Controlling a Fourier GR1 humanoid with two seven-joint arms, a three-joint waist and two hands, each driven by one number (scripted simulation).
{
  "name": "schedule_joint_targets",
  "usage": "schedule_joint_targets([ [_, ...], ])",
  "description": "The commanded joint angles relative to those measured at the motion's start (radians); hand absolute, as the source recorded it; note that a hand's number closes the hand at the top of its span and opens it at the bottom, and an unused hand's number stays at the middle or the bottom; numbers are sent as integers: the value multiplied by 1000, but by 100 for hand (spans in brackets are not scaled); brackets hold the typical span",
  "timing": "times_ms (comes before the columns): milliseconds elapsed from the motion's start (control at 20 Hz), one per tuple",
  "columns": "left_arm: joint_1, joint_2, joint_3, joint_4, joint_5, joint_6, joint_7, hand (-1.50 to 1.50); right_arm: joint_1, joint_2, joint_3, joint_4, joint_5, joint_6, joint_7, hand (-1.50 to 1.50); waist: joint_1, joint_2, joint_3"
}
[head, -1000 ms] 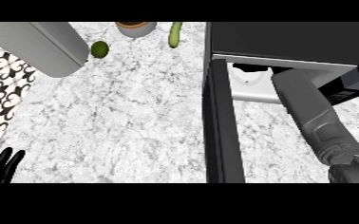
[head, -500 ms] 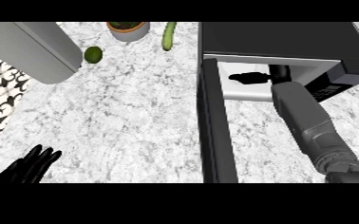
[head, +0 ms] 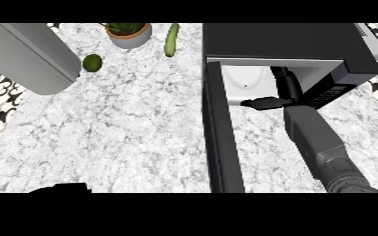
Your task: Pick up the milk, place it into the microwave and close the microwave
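Note:
The black microwave (head: 295, 42) stands at the back right with its door (head: 221, 140) swung open toward me. My right forearm reaches into the white cavity. My right hand (head: 285, 86) lies at the cavity's right side, fingers straight and thumb (head: 263, 102) stuck out to the left, holding nothing that I can see. A white rounded shape (head: 247, 80) sits in the cavity just left of the hand; I cannot tell whether it is the milk. Only a dark sliver of my left hand (head: 63, 188) shows at the lower left edge.
At the back of the marble counter (head: 133, 125) are a potted plant (head: 129, 32) and a green cucumber (head: 172, 40). A small round green fruit (head: 92, 62) lies beside a large grey body (head: 37, 57) at the left.
The view has shifted, so the microwave and back objects sit lower and further left. My right hand has drawn toward the cavity's right front. My left hand has sunk to the lower edge.

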Motion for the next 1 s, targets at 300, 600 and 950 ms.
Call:
schedule_joint_targets([
  [300,-40,-6,-189,87,-111,84,12,150,218,8,41,-123,-24,116,-54,-150,-43,-11,1],
  [600,-168,-6,-239,127,-181,104,68,150,409,-12,72,-243,-36,173,-95,-150,-59,-12,1],
  [950,-337,-6,-432,329,-355,256,0,150,581,-11,106,-470,-83,220,-48,-150,-71,-13,0],
])
